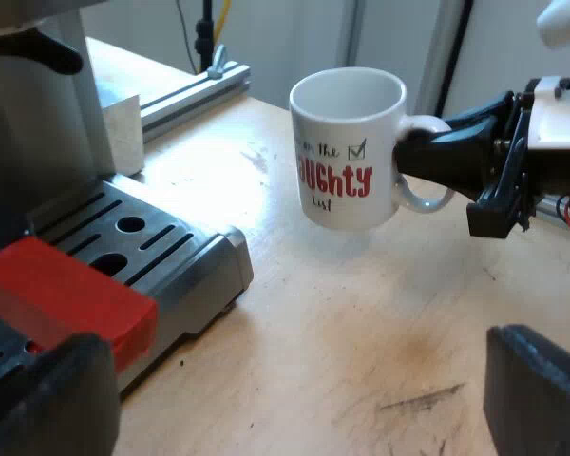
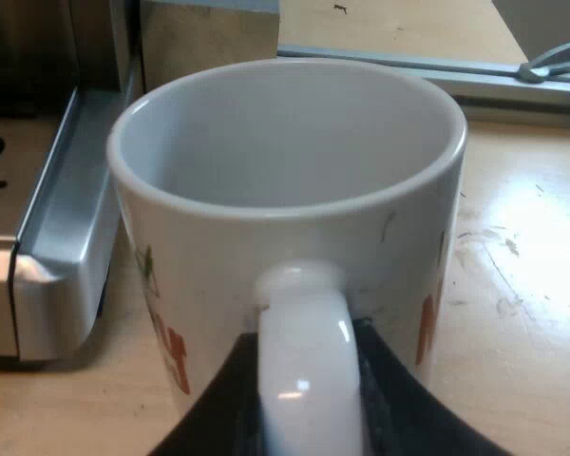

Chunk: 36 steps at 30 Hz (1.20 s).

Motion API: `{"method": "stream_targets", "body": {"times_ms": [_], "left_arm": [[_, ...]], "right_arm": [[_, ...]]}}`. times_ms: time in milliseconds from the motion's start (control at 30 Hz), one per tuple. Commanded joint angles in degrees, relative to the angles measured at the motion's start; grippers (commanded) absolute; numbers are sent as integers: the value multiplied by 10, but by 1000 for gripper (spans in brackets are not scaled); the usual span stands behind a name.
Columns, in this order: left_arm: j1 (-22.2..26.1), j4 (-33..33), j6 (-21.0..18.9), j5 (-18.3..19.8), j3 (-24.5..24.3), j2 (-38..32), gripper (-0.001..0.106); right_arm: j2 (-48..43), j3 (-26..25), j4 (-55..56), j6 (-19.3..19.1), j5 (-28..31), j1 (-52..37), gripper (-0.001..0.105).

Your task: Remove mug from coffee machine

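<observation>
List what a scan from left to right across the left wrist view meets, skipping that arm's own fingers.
First the red end of the dark handle → slotted grey metal drip tray → white mug with red lettering → right gripper, its black fingers closed on the mug's handle.

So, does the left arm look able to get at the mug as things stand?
Probably yes: bare table lies between the open left gripper and the mug. The right gripper grips its handle, so only the body is free.
</observation>
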Motion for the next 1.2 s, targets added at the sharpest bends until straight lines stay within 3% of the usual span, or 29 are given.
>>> {"method": "stream_targets", "body": {"times_ms": [33, 167, 200, 233, 267, 433, 600, 767, 933, 1200], "left_arm": [[-3, -1, -7, -11, -3, 0, 80], [-3, -1, -7, -11, -3, 0, 80], [-3, -1, -7, -11, -3, 0, 80], [-3, -1, -7, -11, -3, 0, 80], [-3, -1, -7, -11, -3, 0, 80], [-3, -1, -7, -11, -3, 0, 80], [-3, -1, -7, -11, -3, 0, 80], [-3, 0, -7, -11, -3, 0, 80], [-3, 0, -7, -11, -3, 0, 80], [-3, 0, -7, -11, -3, 0, 80]], "right_arm": [[-6, 5, -87, -20, -31, -26, 0], [-4, 11, -95, -24, -58, -47, 0], [-2, 15, -102, -35, -69, -60, 0], [1, 23, -138, -77, -108, -93, 0], [3, 30, -158, -95, -125, -107, 0], [23, 66, -265, -119, -199, -186, 0], [58, 71, -310, -164, -273, -246, 0], [90, 71, -343, -176, -324, -285, 0], [192, 71, -464, -181, -380, -346, 0], [320, 60, -581, -199, -388, -349, 0]]}}
